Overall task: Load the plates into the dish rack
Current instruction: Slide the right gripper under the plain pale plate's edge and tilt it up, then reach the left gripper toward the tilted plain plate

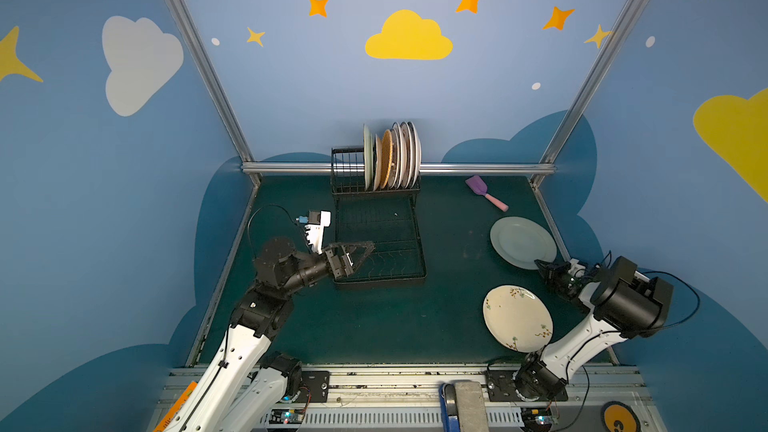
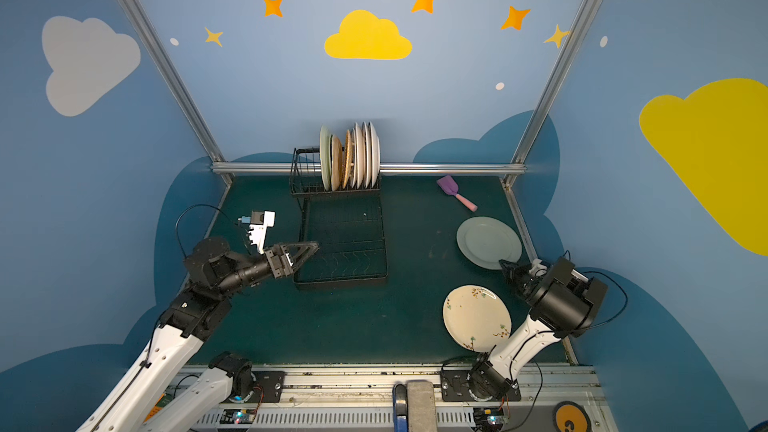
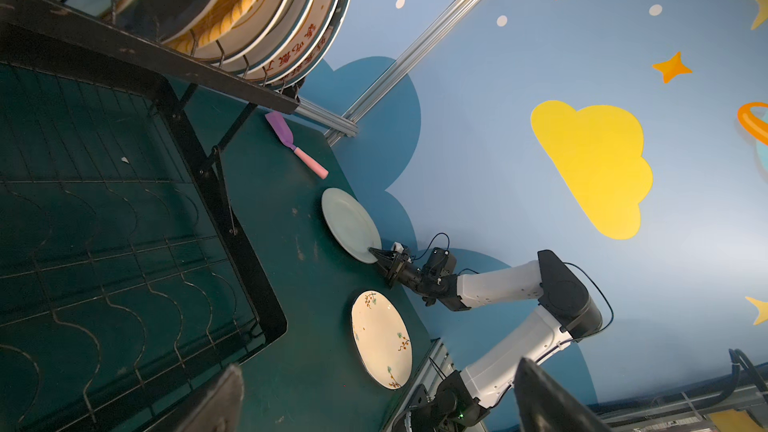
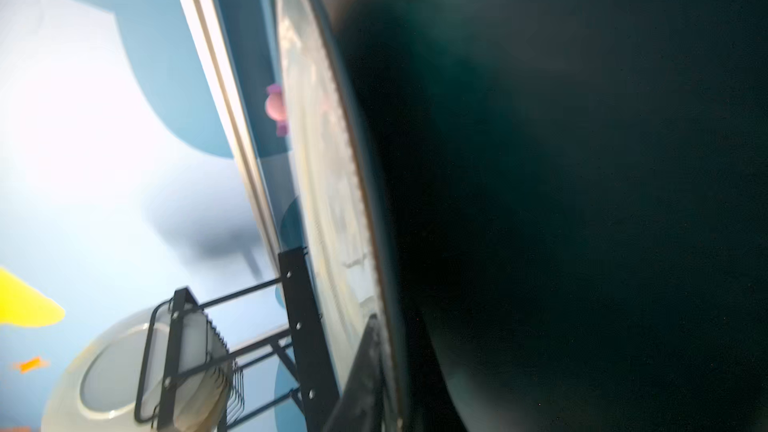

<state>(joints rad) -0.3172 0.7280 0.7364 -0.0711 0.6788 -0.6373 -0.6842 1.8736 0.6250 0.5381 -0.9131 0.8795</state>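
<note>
- Currently the right gripper (image 1: 540,263) is clamped on the near rim of the pale green plate (image 1: 521,241), which is laid on the bench (image 1: 374,326).
- The left gripper (image 1: 365,249) is held wide open over the dish rack (image 1: 382,281) tray.
- Several plates (image 1: 392,155) are stood upright in its upper tier.
- The cream floral plate (image 1: 517,317) is laid flat nearby.

The pale green plate (image 1: 521,241) is plain; the cream plate (image 1: 517,317) bears small floral sprigs. The spatula (image 1: 485,193) is purple with a pink handle, the wire dish rack (image 1: 382,280) black.
</note>
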